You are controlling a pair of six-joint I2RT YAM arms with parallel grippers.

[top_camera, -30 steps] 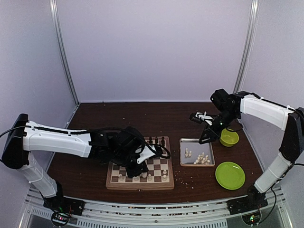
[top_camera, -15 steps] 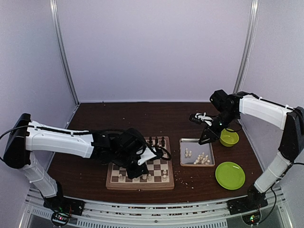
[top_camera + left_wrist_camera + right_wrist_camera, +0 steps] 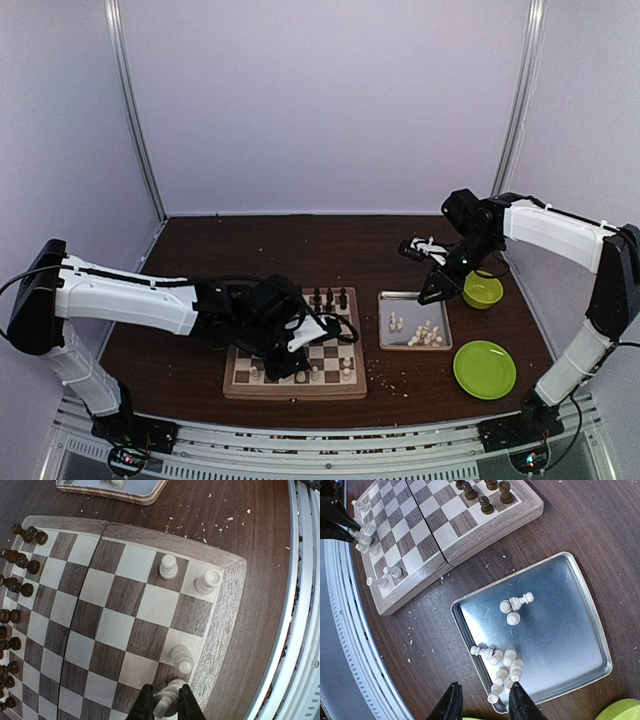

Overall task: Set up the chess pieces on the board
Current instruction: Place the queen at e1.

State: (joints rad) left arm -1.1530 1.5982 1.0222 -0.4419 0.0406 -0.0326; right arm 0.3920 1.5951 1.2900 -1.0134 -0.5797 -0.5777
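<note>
- Along the near rim of the board (image 3: 220, 625), the left hand (image 3: 165, 702) was clamped on one cream piece (image 3: 167, 696). It held the piece upright over the edge row of squares, just beside the rim.
- Several more chess pieces (image 3: 168, 566) stood on the two near rows, set apart from one another. The middle rows lay open.
- Dark pieces (image 3: 20, 560) crowded the far edge of the board.
- The right hand (image 3: 484, 702) hung above the near edge of the metal tray (image 3: 570, 630), fingers partly apart with nothing between them.
- The tray sat just right of the board, with a narrow strip of surface between them. It was shiny and rectangular, with rounded corners and a raised lip.
- A loose heap of cream pieces (image 3: 502, 667) lay toppled toward the tray's near edge, and three more (image 3: 515, 607) lay nearer the middle. Much of its floor was bare.
- The board was wooden, with a light-wood rim, brown-and-cream checks and a seam across its middle.
- A green bowl (image 3: 483, 290) and a green plate (image 3: 485, 368) sat right of the tray.
- The surface (image 3: 250, 250) was dark brown wood grain, scattered with pale crumbs (image 3: 200, 525). A ribbed metal rail (image 3: 300, 605) ran along its near edge.
- Pale lilac walls (image 3: 320, 100) enclosed the surface.
</note>
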